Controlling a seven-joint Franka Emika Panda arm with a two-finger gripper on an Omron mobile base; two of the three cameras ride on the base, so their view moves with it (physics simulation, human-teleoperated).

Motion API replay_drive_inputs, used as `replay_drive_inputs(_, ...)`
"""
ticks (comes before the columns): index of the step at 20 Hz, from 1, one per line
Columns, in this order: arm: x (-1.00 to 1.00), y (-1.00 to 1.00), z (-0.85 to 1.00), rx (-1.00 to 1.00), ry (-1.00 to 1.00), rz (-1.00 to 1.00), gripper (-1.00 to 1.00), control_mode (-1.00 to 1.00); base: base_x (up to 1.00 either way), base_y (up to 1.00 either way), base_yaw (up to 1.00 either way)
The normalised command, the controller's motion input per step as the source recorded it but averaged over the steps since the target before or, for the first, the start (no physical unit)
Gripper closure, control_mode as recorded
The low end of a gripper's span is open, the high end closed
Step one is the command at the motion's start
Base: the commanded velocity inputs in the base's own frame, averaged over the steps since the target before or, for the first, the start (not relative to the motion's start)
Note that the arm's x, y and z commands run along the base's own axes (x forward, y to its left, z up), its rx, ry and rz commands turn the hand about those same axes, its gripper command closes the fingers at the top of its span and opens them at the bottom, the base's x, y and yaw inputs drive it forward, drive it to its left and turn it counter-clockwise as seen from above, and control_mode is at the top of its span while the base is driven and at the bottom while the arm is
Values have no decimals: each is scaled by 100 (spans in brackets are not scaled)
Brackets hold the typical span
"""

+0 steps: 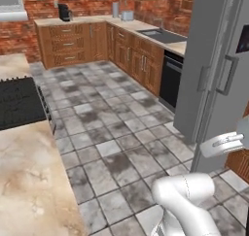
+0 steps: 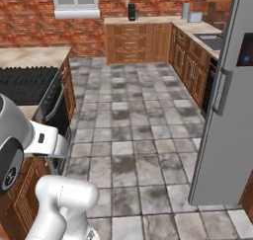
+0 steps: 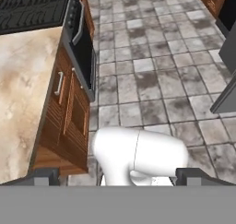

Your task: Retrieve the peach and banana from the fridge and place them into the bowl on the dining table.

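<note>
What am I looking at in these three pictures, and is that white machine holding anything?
These are computer-rendered pictures of a kitchen with a white robot arm on a driving base. Two cameras ride on the base behind the arm, one to its left and one to its right. The third sits on the hand and looks down past the gripper, whose two dark tips stand far apart, so it is open and holds nothing.

On the right stands the tall grey fridge, with its doors open. On the left is the dining table, its marbled beige top with a black cooktop set into it. In between lies a grey tiled floor, and wooden cabinets line the brick walls at the back.
</note>
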Motion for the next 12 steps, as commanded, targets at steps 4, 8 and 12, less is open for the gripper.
replay_drive_inputs(4, 0, 0, 0, 0, 0, 0, -100, 100, 48, -13, -24)
replay_drive_inputs(8, 0, 0, 0, 0, 0, 0, -100, 100, 63, -3, -29)
replay_drive_inputs(12, 0, 0, 0, 0, 0, 0, -100, 100, 74, 0, -31)
